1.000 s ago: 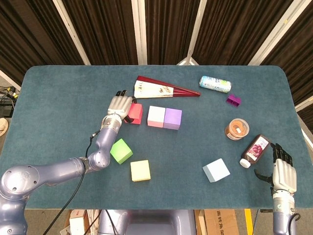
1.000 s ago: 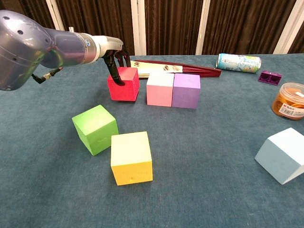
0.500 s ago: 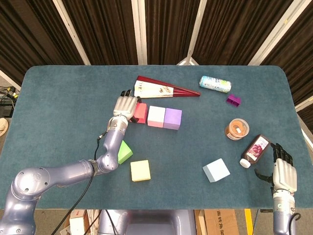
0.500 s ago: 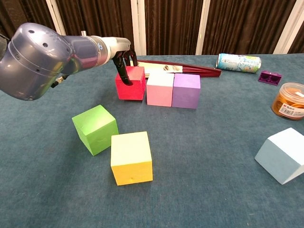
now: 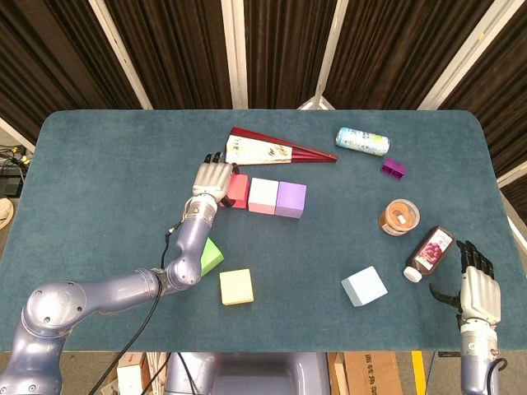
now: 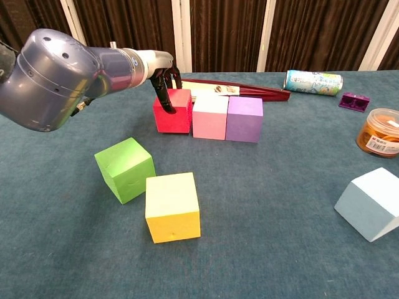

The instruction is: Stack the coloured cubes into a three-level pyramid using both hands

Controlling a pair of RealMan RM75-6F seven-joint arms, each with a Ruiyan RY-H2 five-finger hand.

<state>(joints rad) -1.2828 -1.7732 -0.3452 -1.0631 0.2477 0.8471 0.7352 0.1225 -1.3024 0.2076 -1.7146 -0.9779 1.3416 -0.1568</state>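
Observation:
The red cube stands on the table against the left side of the pink cube. The purple cube completes that row on the right. My left hand grips the red cube from its left and top, fingers over its edges. The green cube, partly under my left forearm, and the yellow cube lie nearer. A light blue cube sits tilted at the right. My right hand rests open at the near right edge.
A folded red fan lies just behind the row of cubes. Further right are a lying can, a small purple block, an orange jar and a dark bottle close to my right hand.
My left hand has slid the red cube to the right until it stands square against the pink cube. The right hand has not moved.

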